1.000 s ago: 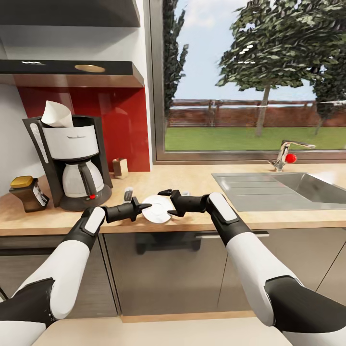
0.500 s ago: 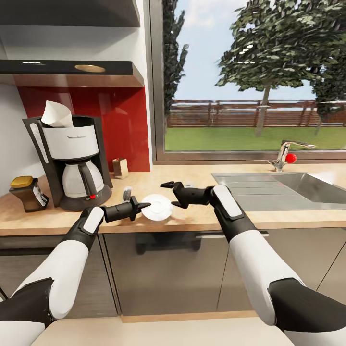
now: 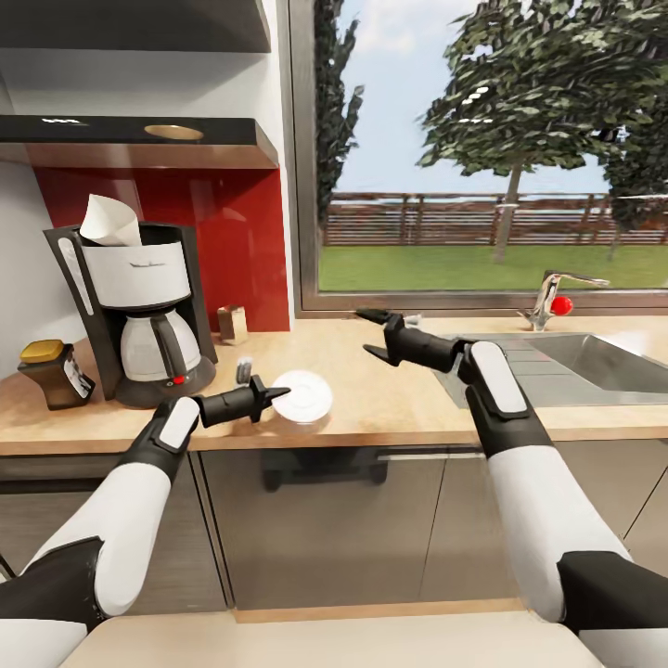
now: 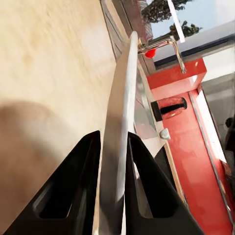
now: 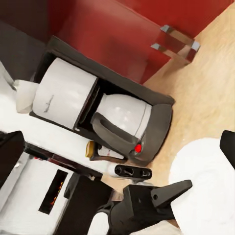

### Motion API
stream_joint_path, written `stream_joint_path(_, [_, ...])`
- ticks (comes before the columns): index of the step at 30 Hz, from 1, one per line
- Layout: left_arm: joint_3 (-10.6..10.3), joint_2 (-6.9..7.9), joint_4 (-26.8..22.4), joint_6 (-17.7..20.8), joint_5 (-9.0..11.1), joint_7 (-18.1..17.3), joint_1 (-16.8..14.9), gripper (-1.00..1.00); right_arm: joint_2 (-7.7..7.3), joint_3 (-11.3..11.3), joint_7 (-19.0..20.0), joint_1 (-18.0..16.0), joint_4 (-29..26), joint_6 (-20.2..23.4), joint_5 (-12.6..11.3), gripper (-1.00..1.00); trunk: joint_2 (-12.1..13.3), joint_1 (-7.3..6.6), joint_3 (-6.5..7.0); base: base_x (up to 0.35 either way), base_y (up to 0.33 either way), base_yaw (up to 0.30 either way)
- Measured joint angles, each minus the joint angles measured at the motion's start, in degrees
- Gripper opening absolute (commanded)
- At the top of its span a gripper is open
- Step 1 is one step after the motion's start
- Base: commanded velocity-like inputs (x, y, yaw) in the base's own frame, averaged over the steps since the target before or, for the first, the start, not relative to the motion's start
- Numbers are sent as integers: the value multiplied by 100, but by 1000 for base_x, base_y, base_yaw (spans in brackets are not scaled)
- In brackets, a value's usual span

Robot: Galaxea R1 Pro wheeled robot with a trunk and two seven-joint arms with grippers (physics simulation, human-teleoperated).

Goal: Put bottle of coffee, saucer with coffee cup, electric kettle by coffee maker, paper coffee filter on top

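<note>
The white saucer lies low over the counter, right of the coffee maker. My left gripper is shut on its left rim. In the left wrist view the saucer stands edge-on between the black fingers. My right gripper hangs open and empty above the counter, to the right of and beyond the saucer, near the sink. A white paper filter sits on top of the coffee maker, and the coffee bottle stands at its left. The right wrist view looks back at the coffee maker and the saucer.
A steel sink with a faucet takes up the counter's right side. A small brown box stands by the red backsplash. Dark shelves hang above.
My right gripper has come off the saucer's right rim, opened, and swung up and right toward the sink. The left gripper still holds the saucer in much the same place.
</note>
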Motion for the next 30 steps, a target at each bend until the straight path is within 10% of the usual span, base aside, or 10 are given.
stream_joint_path(18, [607, -39, -717, -5, -21, -93, 0, -100, -155, -28, 1062, 29, -31, 82, -71, 100, 0, 0, 0, 0, 14, 0])
stream_joint_path(30, [627, -36, -742, -6, -21, -93, 0, -100, -165, 602, 2880, 415, -597, 87, 1059, 100, 0, 0, -1, 0, 37, 0])
